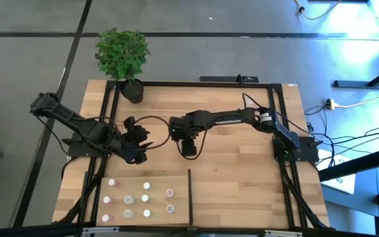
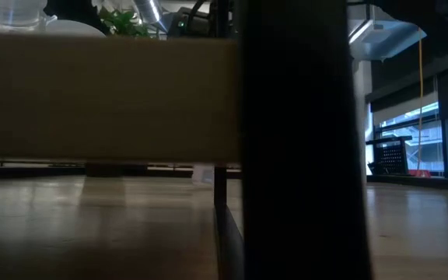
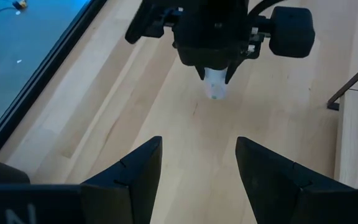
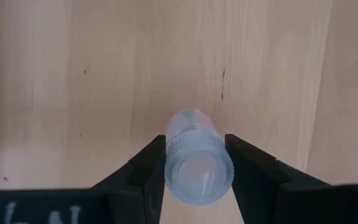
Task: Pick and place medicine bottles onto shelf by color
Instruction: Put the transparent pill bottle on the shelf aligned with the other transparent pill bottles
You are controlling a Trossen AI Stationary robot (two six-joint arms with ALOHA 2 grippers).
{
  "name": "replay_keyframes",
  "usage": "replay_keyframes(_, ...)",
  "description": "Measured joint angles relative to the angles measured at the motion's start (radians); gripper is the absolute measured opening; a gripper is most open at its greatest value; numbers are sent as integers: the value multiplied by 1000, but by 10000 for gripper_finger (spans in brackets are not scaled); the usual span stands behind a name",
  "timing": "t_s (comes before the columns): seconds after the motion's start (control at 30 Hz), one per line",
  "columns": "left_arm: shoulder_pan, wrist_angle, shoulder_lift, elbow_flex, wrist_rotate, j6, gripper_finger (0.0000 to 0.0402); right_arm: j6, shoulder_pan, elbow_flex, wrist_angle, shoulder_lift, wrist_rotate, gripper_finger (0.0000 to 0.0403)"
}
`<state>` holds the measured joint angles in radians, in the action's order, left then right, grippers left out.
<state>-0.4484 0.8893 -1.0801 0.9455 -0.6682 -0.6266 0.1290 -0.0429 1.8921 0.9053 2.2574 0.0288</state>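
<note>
The low view is mostly blocked: a broad pale board and a dark post fill it, and little more than a strip of tabletop (image 2: 92,225) and a bit of room shows. A small whitish bottle can be made out just under the board, left of the post.

From above, the right gripper (image 1: 188,147) hangs over the middle of the table, but what sits between its fingers is too small to see. The right wrist view settles it: both dark fingers press the sides of a clear bottle (image 4: 196,155), seen end-on, with bare wood below. The left wrist view shows the same bottle (image 3: 215,84) poking down out of the right gripper (image 3: 215,73), above the boards and not touching them.

The left gripper (image 3: 197,177) has its fingers spread with nothing between them; in the high view it (image 1: 137,150) sits just left of the right one, toward the table's left half.

Only the high view shows the whole shelf (image 1: 179,204) at the table's front edge, left of centre, with a black bar (image 1: 189,195) on its right side. About ten small bottles (image 1: 145,200) stand on it in loose rows; some tops look pinkish, others white, though colours are hard to tell. A plant (image 1: 124,56) stands at the far left corner.
</note>
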Motion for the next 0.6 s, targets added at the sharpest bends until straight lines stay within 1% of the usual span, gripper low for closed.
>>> replay_keyframes(0.13,0,0,0,0,0,0,199,-2,0,0,3,0,0,169)
replay_keyframes(0.47,0,1,0,0,0,0,199,-24,0,0,0,0,-1,232)
replay_keyframes(0.6,0,1,0,0,0,0,198,-19,0,0,5,0,-1,242)
